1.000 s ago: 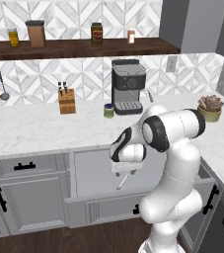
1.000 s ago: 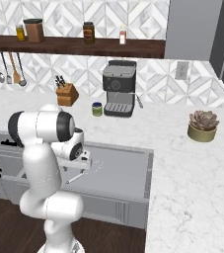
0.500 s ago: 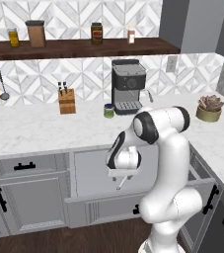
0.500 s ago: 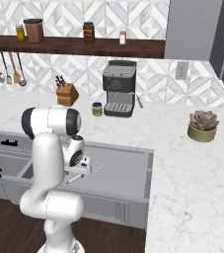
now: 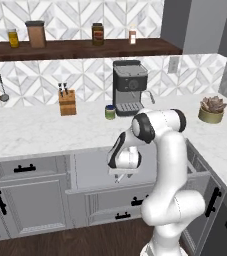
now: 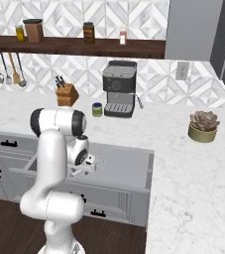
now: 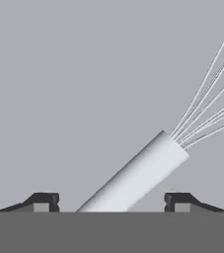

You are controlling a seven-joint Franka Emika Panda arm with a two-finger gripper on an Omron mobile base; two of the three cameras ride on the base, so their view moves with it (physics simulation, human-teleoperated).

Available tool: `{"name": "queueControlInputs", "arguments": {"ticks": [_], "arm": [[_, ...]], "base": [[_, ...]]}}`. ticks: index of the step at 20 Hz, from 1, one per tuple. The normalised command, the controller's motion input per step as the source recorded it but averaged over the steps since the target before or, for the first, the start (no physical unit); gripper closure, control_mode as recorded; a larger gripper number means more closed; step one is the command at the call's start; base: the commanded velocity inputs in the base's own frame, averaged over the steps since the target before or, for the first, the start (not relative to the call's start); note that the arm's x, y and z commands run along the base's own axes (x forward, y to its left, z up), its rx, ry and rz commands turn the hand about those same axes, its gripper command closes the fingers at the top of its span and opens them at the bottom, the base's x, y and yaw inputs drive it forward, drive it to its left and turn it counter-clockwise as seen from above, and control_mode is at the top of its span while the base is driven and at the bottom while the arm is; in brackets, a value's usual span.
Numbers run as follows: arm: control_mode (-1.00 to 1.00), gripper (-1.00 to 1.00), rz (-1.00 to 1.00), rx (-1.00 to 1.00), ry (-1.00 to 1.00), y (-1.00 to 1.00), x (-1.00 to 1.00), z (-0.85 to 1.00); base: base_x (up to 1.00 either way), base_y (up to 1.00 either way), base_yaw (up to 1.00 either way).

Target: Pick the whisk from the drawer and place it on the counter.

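The drawer [image 5: 90, 167] [image 6: 129, 166] stands pulled out under the white marble counter [image 5: 30, 132] [image 6: 173, 131]. My gripper [image 5: 121, 175] [image 6: 87, 166] [image 7: 112, 202] reaches down into it. The whisk [image 7: 133, 175] lies on the drawer's pale grey floor. Its silvery handle runs diagonally between my two dark fingertips [image 7: 43, 201], with a gap on each side. Its wire loops fan out to the upper right. In the right base view the whisk head [image 6: 100, 160] shows just right of the hand. The gripper is open around the handle.
On the counter at the back stand a knife block [image 5: 67, 102], a coffee machine [image 5: 130, 87] and a small green jar [image 5: 110, 112]. A potted succulent [image 5: 211, 109] sits at the right. Above hangs a dark wooden shelf [image 5: 85, 48] with jars.
The arm's elbow has swung a little to the left, over the hand. The hand has stayed low inside the drawer, over the whisk.
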Motion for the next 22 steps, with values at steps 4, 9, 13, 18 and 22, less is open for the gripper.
{"name": "queueControlInputs", "arguments": {"ticks": [4,9,13,18,22], "arm": [[-1.00,1.00,-0.03,0.00,0.00,0.00,-0.34,-0.56],[-1.00,1.00,-0.01,0.00,0.00,0.00,-0.91,-0.47],[-1.00,1.00,0.00,0.00,0.00,0.00,-1.00,-0.19],[-1.00,1.00,-0.02,0.00,0.00,0.00,-0.56,0.30],[-1.00,1.00,-0.01,0.01,-0.03,-0.03,0.00,0.99]], "base": [[0.00,0.00,0.00],[0.00,0.00,0.00],[0.00,0.00,0.00],[0.00,0.00,0.00],[0.00,0.00,0.00]]}}
